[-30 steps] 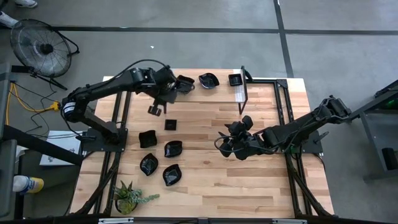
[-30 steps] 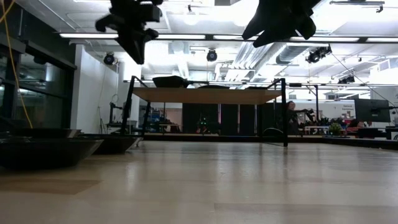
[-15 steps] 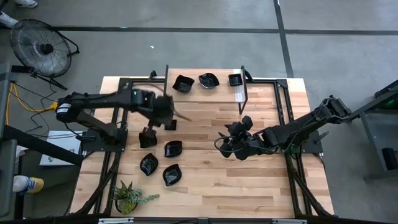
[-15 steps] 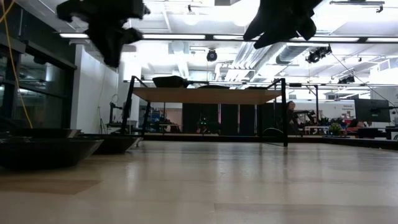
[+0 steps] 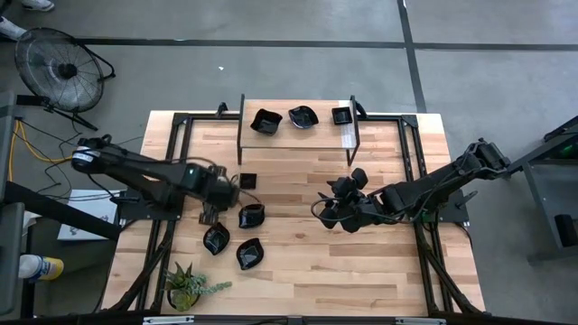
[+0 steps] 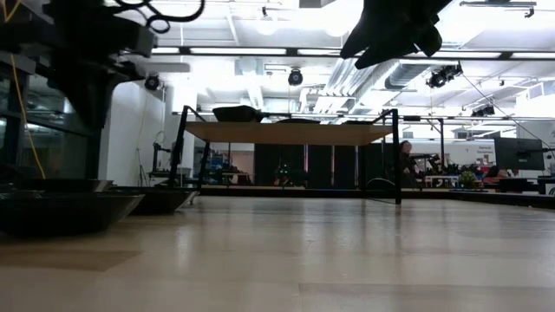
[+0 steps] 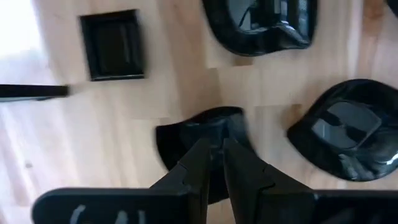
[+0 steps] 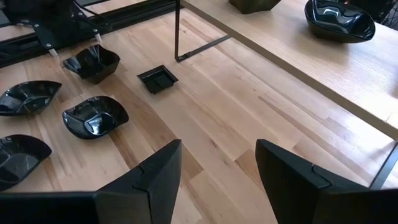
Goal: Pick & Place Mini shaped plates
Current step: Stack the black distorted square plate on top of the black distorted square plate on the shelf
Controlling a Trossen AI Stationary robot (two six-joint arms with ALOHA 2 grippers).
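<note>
Three mini shaped plates, glossy black, sit on the raised wooden shelf [image 5: 293, 134]: one at its left end [image 5: 265, 121], one in the middle [image 5: 303, 116] and a small square [image 5: 341, 116]. Several more rest on the table at the left: a small square [image 5: 247, 181], a wavy one [image 5: 252, 215] and two nearer ones [image 5: 216, 238] [image 5: 249, 254]. My left gripper [image 5: 217, 193] [image 7: 217, 163] points down over another plate [image 7: 186, 140], its fingers open only a slit and above the plate. My right gripper [image 5: 330, 206] [image 8: 217, 180] hangs open over mid-table, nothing between its fingers.
The shelf's black frame posts [image 5: 354, 135] stand at the far middle of the table. A green potted plant [image 5: 185, 287] sits at the near left corner. Bare wood [image 5: 379, 262] lies at the near right. A fan [image 5: 63, 68] stands on the floor beyond the table's left.
My left gripper has left the shelf's left end, swung toward the table's near left side and sunk, rolling as it went. It now hangs over the plates on the table. The plate on the shelf's left end stays there.
</note>
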